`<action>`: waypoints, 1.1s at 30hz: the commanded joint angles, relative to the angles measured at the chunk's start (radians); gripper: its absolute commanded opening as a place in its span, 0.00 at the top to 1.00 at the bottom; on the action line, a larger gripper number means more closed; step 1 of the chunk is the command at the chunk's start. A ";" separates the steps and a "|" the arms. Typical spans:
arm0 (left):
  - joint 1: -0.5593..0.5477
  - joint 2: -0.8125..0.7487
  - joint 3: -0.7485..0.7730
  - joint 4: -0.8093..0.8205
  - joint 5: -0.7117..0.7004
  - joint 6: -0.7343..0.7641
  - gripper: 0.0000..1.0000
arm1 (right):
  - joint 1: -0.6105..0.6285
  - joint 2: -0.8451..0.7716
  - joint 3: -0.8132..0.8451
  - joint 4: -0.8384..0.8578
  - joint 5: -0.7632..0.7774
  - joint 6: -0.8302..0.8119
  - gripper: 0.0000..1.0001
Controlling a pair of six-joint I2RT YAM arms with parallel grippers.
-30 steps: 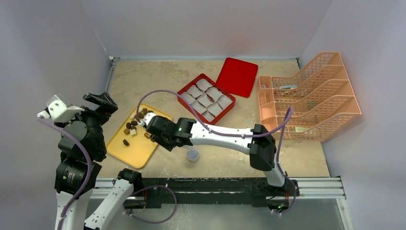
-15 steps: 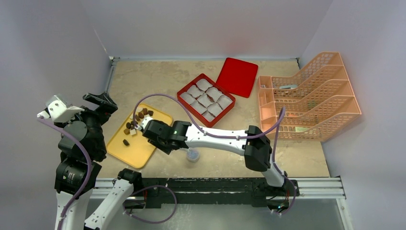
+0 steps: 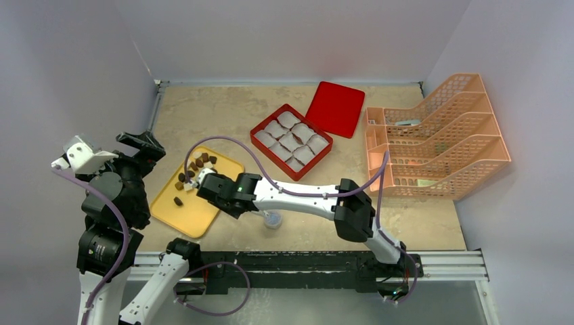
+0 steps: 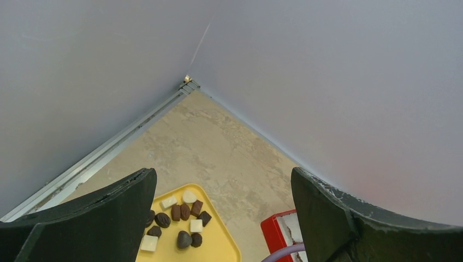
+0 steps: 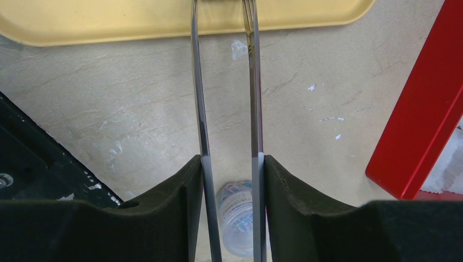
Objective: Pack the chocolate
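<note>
The chocolate [image 3: 195,168] lies as several small dark and white lumps on the far end of a yellow tray [image 3: 196,211], and shows again in the left wrist view as chocolate [image 4: 180,218] on the tray [image 4: 221,245]. My right gripper [image 3: 205,184] is shut on metal tweezers [image 5: 199,109]. Its jaws [image 5: 232,161] press the two blades, which reach over the tray's rim [image 5: 164,24]; their tips are out of view. My left gripper [image 4: 221,180] hangs open and empty, high at the left [image 3: 139,143]. A red box [image 3: 269,119] holds white paper liners.
A red lid [image 3: 335,108] lies behind the box. An orange wire rack [image 3: 440,135] stands at the right. A small clear jar of paper clips [image 3: 272,219] sits under my right arm, seen also between the blades [image 5: 240,218]. Walls close in the left and back.
My right arm has moved down a little, carrying the tweezers lower over the yellow tray toward the chocolates. The left arm has not moved.
</note>
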 commanded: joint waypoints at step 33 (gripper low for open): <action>0.003 -0.020 -0.152 0.070 0.015 0.005 0.07 | -0.140 -0.323 -0.180 0.089 0.002 0.070 0.72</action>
